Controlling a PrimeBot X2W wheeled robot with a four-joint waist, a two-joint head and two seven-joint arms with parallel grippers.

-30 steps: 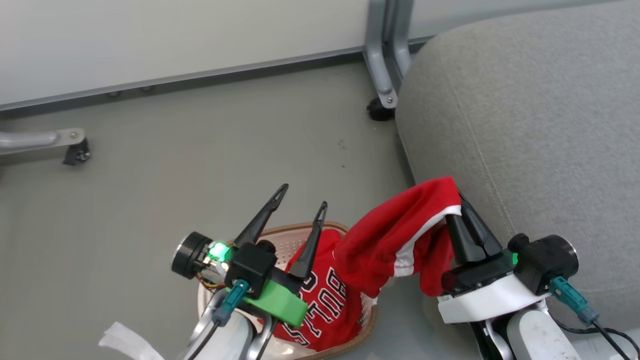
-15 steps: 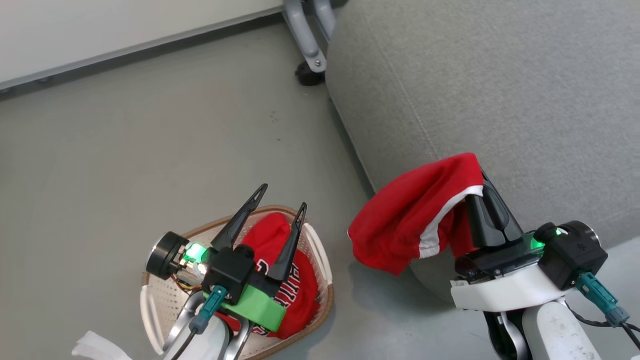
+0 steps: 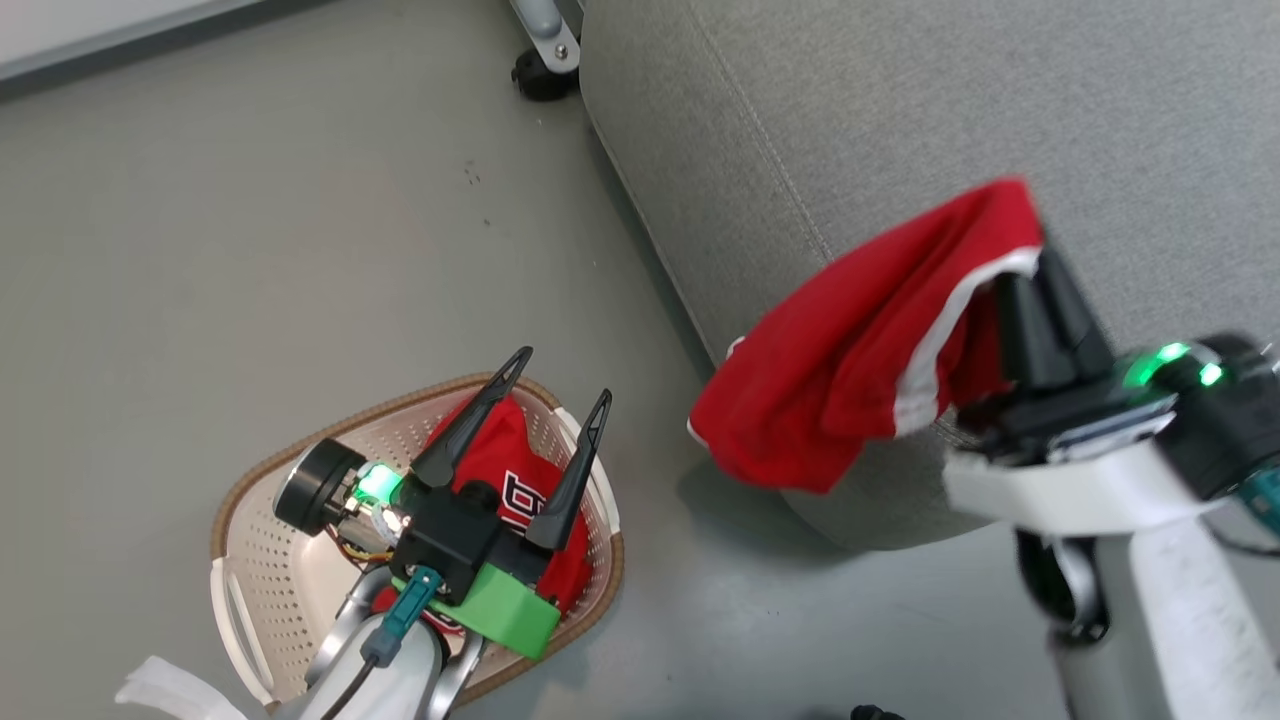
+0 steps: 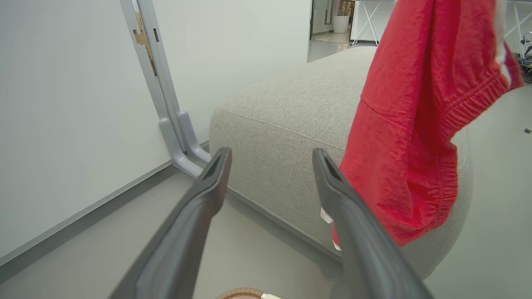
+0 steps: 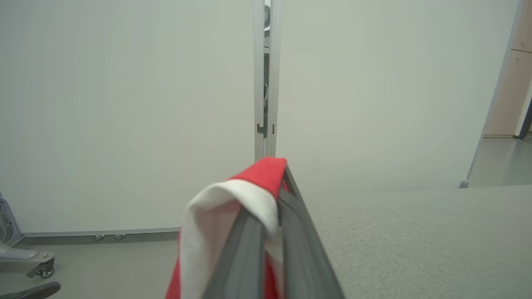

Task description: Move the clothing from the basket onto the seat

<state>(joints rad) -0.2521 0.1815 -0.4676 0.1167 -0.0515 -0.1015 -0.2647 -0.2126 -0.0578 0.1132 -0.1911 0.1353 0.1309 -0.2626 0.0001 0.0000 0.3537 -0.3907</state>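
Observation:
My right gripper (image 3: 1038,262) is shut on the plain red garment with white trim (image 3: 860,350), which hangs in the air at the near left edge of the grey seat (image 3: 900,120). The right wrist view shows the cloth (image 5: 249,195) draped over the closed fingers (image 5: 291,232), with the seat (image 5: 415,232) below. The left gripper (image 3: 565,375) stands open above the cream basket (image 3: 240,480), holding nothing. The lettered red jersey (image 3: 510,470) lies in the basket. From the left wrist, the open fingers (image 4: 199,207) frame the seat (image 4: 291,116) and the hanging garment (image 4: 407,124).
A grey partition leg with a black caster (image 3: 545,70) stands on the grey floor (image 3: 250,220) at the seat's far left corner. White wall panels (image 5: 124,104) rise behind the seat. Another caster foot (image 5: 41,270) sits at the wall's base.
The head camera has turned, shifting the whole picture. My right gripper has lifted the red garment higher and further over the seat's edge. The left gripper stays open above the basket.

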